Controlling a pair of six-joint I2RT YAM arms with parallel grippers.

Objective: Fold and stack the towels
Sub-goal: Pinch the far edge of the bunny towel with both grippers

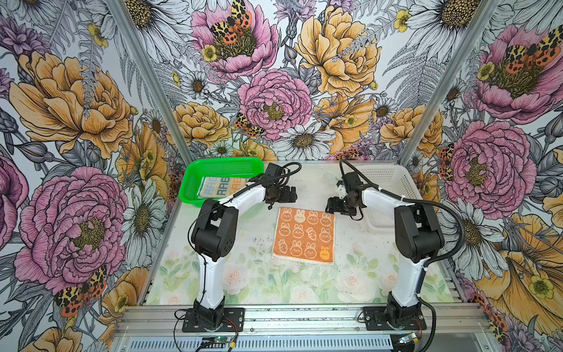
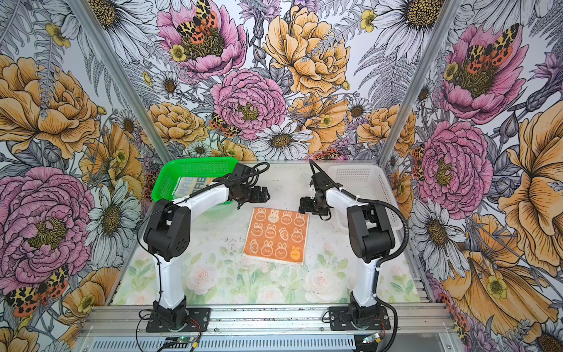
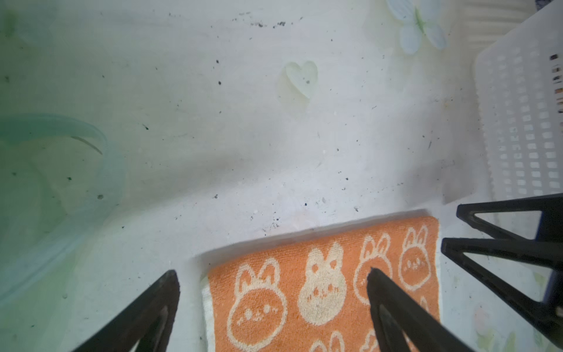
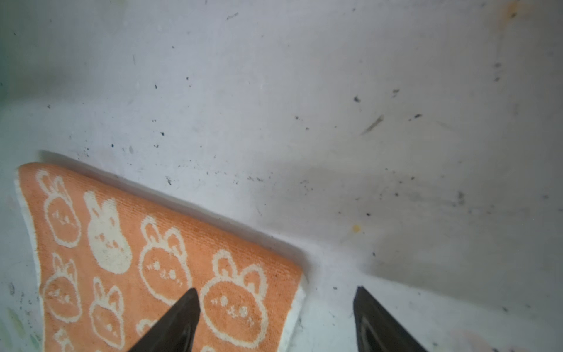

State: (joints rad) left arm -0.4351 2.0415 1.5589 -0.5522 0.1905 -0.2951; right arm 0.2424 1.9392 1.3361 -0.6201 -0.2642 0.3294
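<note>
An orange towel (image 1: 304, 236) (image 2: 275, 236) with white bunnies lies flat and unfolded mid-table. My left gripper (image 1: 292, 195) (image 2: 264, 193) hangs open over its far left corner; in the left wrist view the left gripper (image 3: 272, 272) straddles that corner of the towel (image 3: 304, 292). My right gripper (image 1: 330, 207) (image 2: 303, 205) is open at the far right corner; in the right wrist view the right gripper (image 4: 277, 291) has one finger over the towel (image 4: 152, 259) and one over bare table. A cream towel (image 1: 217, 186) (image 2: 189, 183) with "RABBIT" lettering lies in the green basket (image 1: 225, 161) (image 2: 198, 162).
A white mesh basket (image 1: 393, 183) (image 2: 362, 179) (image 3: 524, 122) stands at the back right, just behind my right arm. The green basket sits at the back left beside my left arm. Metal posts and flowered walls close in the table on three sides.
</note>
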